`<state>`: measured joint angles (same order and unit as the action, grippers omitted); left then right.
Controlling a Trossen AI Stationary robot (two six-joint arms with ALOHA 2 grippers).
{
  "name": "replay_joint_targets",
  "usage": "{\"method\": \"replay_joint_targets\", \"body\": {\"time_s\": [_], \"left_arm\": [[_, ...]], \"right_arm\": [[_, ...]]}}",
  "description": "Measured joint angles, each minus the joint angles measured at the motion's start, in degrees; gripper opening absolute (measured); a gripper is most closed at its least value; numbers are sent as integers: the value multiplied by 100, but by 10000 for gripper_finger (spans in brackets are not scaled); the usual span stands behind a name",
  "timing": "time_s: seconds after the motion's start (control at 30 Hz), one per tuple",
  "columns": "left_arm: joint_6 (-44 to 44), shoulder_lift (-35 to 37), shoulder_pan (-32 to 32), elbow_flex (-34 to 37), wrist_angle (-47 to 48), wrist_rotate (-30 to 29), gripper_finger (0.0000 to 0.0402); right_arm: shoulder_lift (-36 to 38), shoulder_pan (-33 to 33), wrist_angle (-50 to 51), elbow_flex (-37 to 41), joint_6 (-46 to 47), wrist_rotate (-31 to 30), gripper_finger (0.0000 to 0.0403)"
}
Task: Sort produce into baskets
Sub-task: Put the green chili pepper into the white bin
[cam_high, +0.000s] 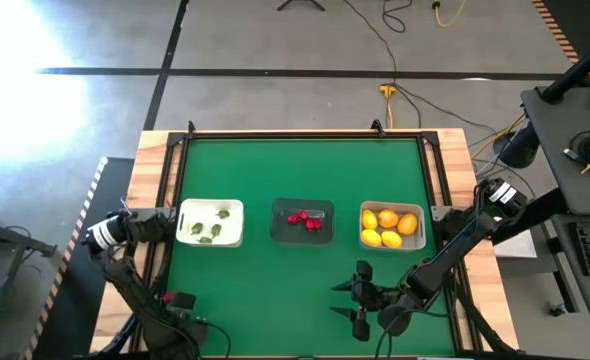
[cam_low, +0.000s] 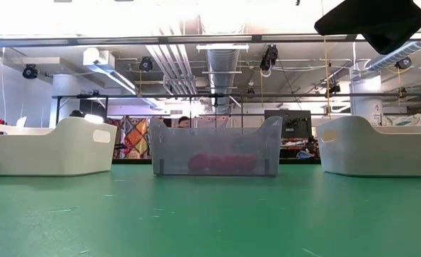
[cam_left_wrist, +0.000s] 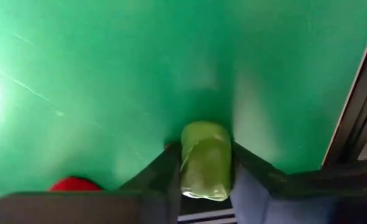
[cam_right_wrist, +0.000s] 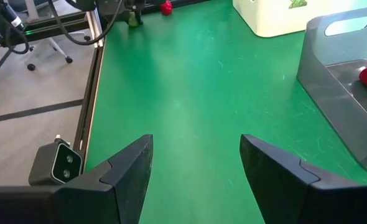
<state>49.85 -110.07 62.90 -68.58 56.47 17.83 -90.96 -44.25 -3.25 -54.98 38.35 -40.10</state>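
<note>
You have three baskets in a row across the middle of the green table. The white basket on the left holds a few small green pieces. The dark transparent basket in the centre holds red pieces; from the low view you can see them through its wall. The pale basket on the right holds yellow and orange lemon-like fruits.

Your left gripper sits low at the near left corner of the table, its fingers closed against both sides of a green piece, which it grips just above the mat. A red piece lies on the mat close beside it.

Your right gripper hovers over the near part of the table, in front of the gap between the dark and pale baskets. Its jaws stand well apart with nothing between them.
</note>
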Motion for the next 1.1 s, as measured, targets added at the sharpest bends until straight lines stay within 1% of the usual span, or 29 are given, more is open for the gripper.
{"method": "replay_joint_targets", "body": {"time_s": [0.07,0.17,0.23,0.4,0.57,0.73,0.83,1.0,1.1], "left_arm": [[10,78,-75,0,2,-132,66],[-19,286,-280,0,40,-318,62],[-160,486,-491,-45,149,-567,62],[-693,1158,-1231,-129,735,-1682,67],[-1261,1874,-2308,-107,1245,-2729,72],[-1960,2144,-3508,-98,1343,-3112,74],[-2429,2162,-4100,109,1555,-3166,74],[-2597,2319,-4901,1085,1534,-3100,75],[-2317,2487,-5278,1691,1386,-3127,77]], "right_arm": [[0,0,0,0,0,0,233],[0,0,0,0,0,0,233],[0,0,0,0,0,0,233],[0,0,0,2,3,0,233],[0,-2,-6,2,15,2,233],[0,-106,-52,2,44,0,233],[0,-226,-50,2,187,2,233],[-195,-520,-168,2,476,-2,233],[-347,-674,-215,5,647,1,233]]}}
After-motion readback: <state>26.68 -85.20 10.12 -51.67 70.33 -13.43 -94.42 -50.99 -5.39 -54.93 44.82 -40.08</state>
